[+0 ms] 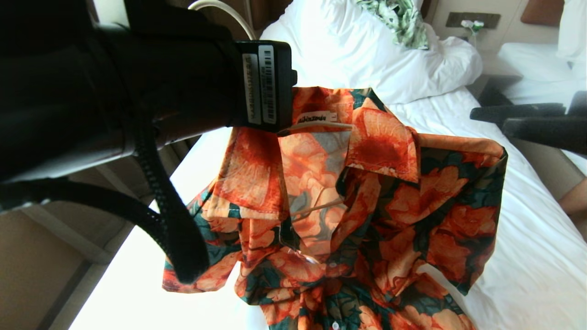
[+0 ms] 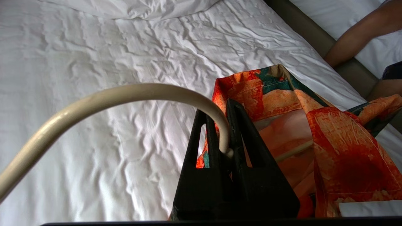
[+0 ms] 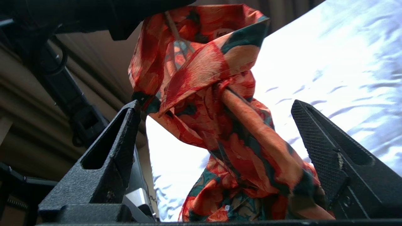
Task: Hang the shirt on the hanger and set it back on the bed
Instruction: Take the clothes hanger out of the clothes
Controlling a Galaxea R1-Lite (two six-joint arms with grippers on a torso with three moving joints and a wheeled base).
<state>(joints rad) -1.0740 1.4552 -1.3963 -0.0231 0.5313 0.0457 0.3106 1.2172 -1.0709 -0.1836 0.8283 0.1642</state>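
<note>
The left pincer (image 2: 224,125) is clamped on the hanger (image 2: 125,94), just below the curved hook, and holds it up above the bed (image 1: 527,256). In the head view the left arm fills the picture from 9 to 11 o'clock and hides this pincer and most of the hanger; only the top of the hook shows at 12 o'clock and a thin piece of wire under the neck label.

The shirt (image 1: 367,192) hangs on the hanger, collar up, in the centre of the head view, and its lower part is cut off at 6 o'clock. The right pincer (image 3: 216,106) has its jaws wide apart and holds nothing. In its own view the shirt hangs between the two fingers (image 3: 110,150), but I cannot tell if the cloth touches them. In the head view this pincer shows at 3 o'clock, beside the sleeve.

The bed has a wrinkled white sheet. At 12 o'clock lies a white duvet (image 1: 367,46) with a green-and-white leafy garment (image 1: 403,20) on it. A second bed (image 1: 541,68) stands at 2 o'clock. A person's bare arm (image 2: 361,37) shows beside the bed.
</note>
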